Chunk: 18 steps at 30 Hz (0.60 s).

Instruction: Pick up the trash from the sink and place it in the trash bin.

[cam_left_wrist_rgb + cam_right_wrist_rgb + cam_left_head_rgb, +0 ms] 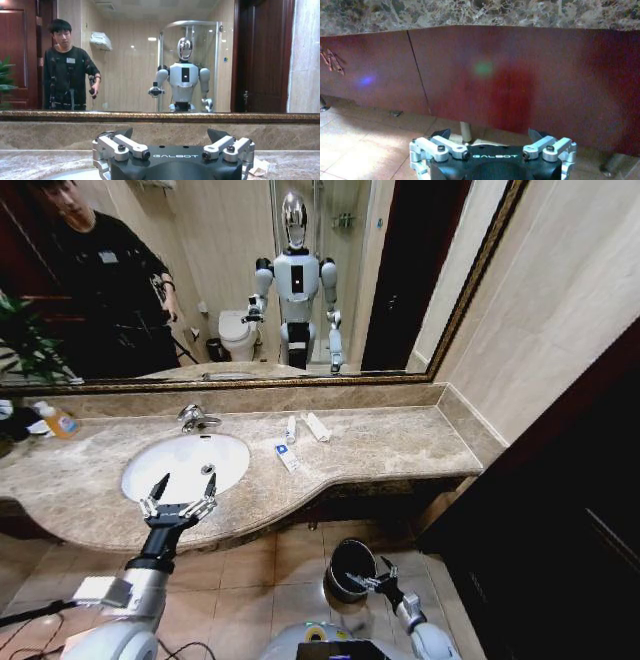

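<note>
The white oval sink [150, 470] is set in the beige marble counter, with a chrome faucet [196, 418] behind it. The trash lies on the counter right of the basin: two white tubes [291, 429] [317, 426] and a flat blue-marked packet [287, 457]. My left gripper [180, 492] hovers open over the sink's near rim, nothing between its fingers [122, 134]; a white packet [258, 168] shows beside it. The black trash bin [345, 558] stands on the floor below the counter. My right gripper [379, 581] hangs open at the bin's rim, facing the red-brown cabinet front [520, 75].
An orange-labelled bottle [58, 421] stands at the counter's far left, below a green plant's reflection. A large mirror [300, 280] runs behind the counter. A dark wall [570, 510] closes the right side. Tiled floor [250, 580] lies beneath.
</note>
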### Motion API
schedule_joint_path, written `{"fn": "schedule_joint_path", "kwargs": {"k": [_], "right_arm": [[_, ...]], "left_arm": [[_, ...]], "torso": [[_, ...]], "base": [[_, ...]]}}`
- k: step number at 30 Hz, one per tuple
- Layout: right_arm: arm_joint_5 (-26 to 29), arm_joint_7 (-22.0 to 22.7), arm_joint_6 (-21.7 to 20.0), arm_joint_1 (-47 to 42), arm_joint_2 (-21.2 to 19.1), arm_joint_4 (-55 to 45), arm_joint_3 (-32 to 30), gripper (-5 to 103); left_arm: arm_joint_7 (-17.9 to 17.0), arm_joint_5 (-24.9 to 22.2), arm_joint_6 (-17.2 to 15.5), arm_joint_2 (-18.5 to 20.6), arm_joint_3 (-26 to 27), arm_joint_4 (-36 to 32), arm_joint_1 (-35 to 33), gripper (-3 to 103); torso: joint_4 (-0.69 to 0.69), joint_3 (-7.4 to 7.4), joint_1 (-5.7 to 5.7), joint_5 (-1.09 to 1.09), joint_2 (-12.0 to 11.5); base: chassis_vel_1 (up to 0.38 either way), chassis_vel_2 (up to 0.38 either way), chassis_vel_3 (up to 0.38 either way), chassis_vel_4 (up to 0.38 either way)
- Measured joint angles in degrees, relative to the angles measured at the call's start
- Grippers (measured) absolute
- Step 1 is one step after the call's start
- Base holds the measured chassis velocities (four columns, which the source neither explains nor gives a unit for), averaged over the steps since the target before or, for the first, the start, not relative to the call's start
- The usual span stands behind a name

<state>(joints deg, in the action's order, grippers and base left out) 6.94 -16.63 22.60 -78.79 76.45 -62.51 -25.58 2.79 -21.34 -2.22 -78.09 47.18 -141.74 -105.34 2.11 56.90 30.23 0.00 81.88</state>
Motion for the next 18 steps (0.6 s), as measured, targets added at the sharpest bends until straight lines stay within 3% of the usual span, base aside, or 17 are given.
{"fn": "schedule_joint_path", "kwargs": {"k": [18], "right_arm": [[3.3, -1.5, -0.2, -2.8, -3.3, -10.3, -2.5, 100]], "left_arm": [[0.0, 0.0, 0.0, 0.0, 0.0, 0.0, 0.0, 100]], "torso": [[0.0, 0.0, 0.0, 0.0, 0.0]], "base": [[0.0, 0.0, 0.0, 0.0]]}}
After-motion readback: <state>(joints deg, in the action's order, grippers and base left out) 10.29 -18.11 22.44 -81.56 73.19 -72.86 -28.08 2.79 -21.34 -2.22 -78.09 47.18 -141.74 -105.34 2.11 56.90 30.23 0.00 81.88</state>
